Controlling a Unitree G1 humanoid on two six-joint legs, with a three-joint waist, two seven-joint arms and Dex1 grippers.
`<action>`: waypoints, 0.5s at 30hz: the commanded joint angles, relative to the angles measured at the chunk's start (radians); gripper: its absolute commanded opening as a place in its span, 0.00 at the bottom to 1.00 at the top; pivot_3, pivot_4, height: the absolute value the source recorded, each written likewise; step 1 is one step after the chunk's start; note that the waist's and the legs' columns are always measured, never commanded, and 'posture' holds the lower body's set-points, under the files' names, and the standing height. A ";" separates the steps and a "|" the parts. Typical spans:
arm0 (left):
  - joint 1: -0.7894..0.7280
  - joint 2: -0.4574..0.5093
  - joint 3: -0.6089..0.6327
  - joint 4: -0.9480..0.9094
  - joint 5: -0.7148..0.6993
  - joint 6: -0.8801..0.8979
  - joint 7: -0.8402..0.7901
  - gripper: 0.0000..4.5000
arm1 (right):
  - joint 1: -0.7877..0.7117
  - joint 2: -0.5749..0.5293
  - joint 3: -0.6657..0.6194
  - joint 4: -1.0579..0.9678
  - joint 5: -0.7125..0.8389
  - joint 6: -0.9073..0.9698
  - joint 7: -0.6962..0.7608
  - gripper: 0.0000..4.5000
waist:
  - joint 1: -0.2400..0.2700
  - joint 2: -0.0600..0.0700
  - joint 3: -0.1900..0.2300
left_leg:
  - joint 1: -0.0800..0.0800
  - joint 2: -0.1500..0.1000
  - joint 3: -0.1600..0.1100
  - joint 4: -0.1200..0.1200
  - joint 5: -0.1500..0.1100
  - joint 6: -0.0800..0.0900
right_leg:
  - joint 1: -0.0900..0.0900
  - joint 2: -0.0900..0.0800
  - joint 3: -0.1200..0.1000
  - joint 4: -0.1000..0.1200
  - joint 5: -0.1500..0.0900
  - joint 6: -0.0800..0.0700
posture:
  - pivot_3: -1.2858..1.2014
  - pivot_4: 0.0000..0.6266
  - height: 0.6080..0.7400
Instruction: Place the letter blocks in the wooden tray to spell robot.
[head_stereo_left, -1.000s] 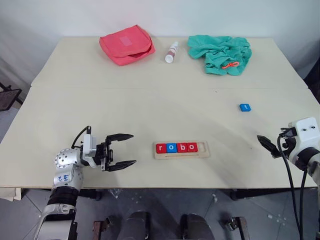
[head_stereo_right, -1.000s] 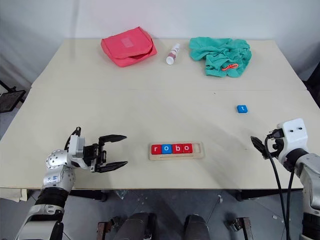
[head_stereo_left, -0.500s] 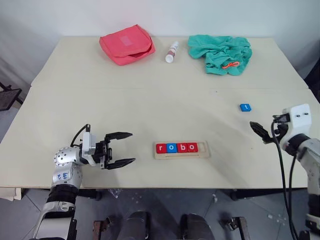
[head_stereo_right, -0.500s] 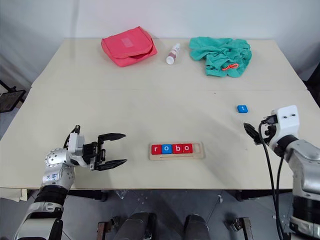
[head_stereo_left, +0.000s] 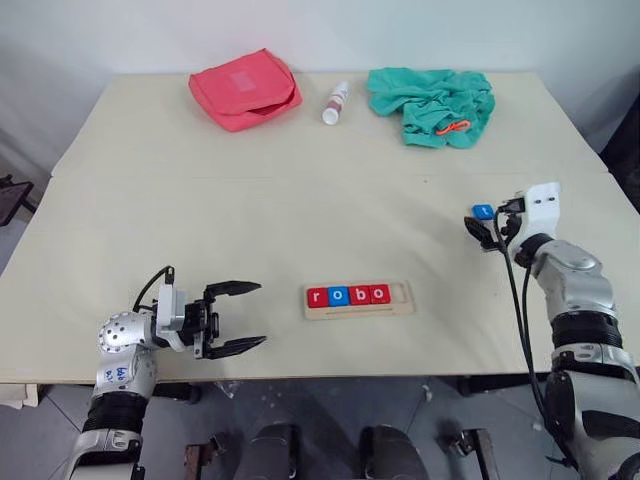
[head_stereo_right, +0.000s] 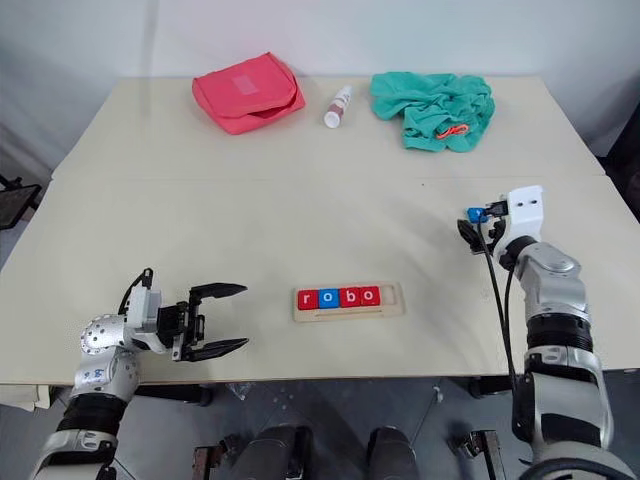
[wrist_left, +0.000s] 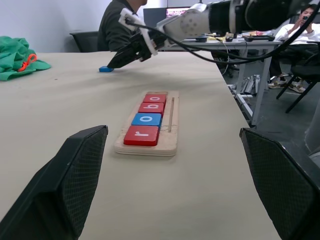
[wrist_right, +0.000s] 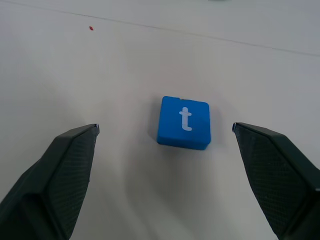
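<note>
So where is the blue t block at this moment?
In the left eye view the blue t block lies flat on the table at the robot's right, just ahead of the open right tool, well away from the wooden tray.

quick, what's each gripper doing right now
Left gripper: open, holding nothing, beside the wooden tray.
Right gripper: open, holding nothing, fingers either side of the blue t block on the table.

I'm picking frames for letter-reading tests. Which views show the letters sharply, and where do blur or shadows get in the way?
Right wrist view: the blue t block is crisp, with soft shadow below it and blurred fingers at the edges. Left wrist view: the tray letters are readable but foreshortened. Left eye view: even light, letters small yet legible.
</note>
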 joint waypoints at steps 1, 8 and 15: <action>0.023 0.010 0.021 -0.050 -0.018 0.001 -0.019 1.00 | -0.051 0.008 0.008 0.096 -0.020 -0.078 -0.022 0.99 | -0.003 0.000 0.000 | 0.000 0.000 0.000 0.000 0.000 0.000 | 0.000 0.000 0.000 0.000 0.000 0.000 | 0.52 0.24 1.00; 0.033 0.006 0.030 -0.059 -0.014 -0.001 -0.015 1.00 | -0.104 0.026 0.017 0.239 -0.031 -0.131 -0.076 0.69 | -0.011 0.000 0.000 | 0.000 0.000 -0.001 0.000 0.000 0.000 | 0.000 0.000 0.000 0.000 0.000 0.000 | 0.52 0.24 1.00; 0.020 -0.002 0.027 -0.043 -0.011 -0.006 -0.021 1.00 | -0.126 0.029 0.017 0.305 -0.029 -0.169 -0.092 0.33 | -0.010 0.000 0.000 | 0.000 0.000 -0.002 0.000 0.000 0.000 | 0.001 0.000 0.000 0.000 0.000 0.000 | 0.52 0.24 1.00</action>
